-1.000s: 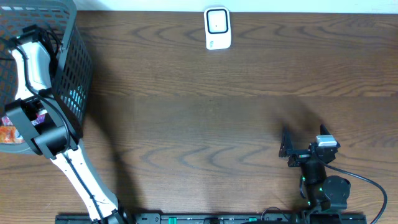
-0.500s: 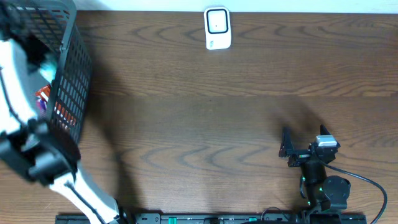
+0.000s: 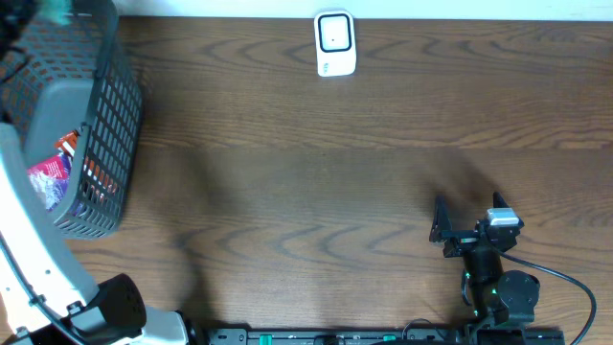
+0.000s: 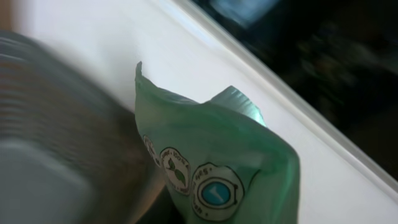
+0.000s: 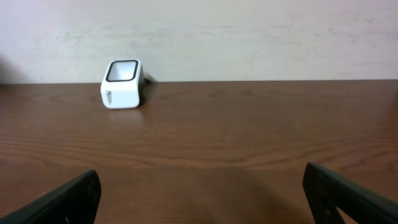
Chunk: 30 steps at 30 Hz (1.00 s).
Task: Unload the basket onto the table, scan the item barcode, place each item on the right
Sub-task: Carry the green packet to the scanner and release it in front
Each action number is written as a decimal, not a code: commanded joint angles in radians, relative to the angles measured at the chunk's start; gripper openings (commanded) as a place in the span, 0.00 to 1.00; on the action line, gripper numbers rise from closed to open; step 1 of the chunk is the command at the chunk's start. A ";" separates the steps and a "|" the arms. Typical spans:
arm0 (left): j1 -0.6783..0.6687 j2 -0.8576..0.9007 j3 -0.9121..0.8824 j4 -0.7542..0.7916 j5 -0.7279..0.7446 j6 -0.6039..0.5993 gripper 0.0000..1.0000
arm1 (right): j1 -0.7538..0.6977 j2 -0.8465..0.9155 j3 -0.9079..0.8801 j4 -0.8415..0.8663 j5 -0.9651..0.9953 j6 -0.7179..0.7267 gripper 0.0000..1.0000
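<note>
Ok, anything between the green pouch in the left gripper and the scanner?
Nothing visible. The green pouch is up over the far corner of the basket, and the table between basket and scanner is bare. The right gripper sits open near the front edge, off that line.

My left arm (image 3: 24, 230) is white with a black joint. My right arm (image 3: 488, 264) is black, carrying a grey block, green lights and a looping black cable (image 3: 565, 275).

The pouch (image 4: 211, 155) looks glossy plastic (the basket (image 3: 110, 125) matt), the table (image 3: 287, 192) wood.
</note>
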 commanded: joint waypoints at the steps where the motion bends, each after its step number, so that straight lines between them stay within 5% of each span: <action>1: -0.087 0.015 0.001 0.005 0.195 -0.005 0.07 | -0.008 -0.003 -0.002 -0.003 -0.002 -0.015 0.99; 9: -0.345 0.077 -0.003 -0.078 0.167 0.102 0.07 | -0.008 -0.003 -0.002 -0.003 -0.002 -0.015 0.99; 20: -0.681 0.319 -0.003 -0.282 0.040 0.105 0.07 | -0.008 -0.003 -0.002 -0.003 -0.002 -0.015 0.99; 30: -0.906 0.590 -0.003 -0.234 0.040 0.104 0.07 | -0.008 -0.003 -0.002 -0.003 -0.002 -0.015 0.99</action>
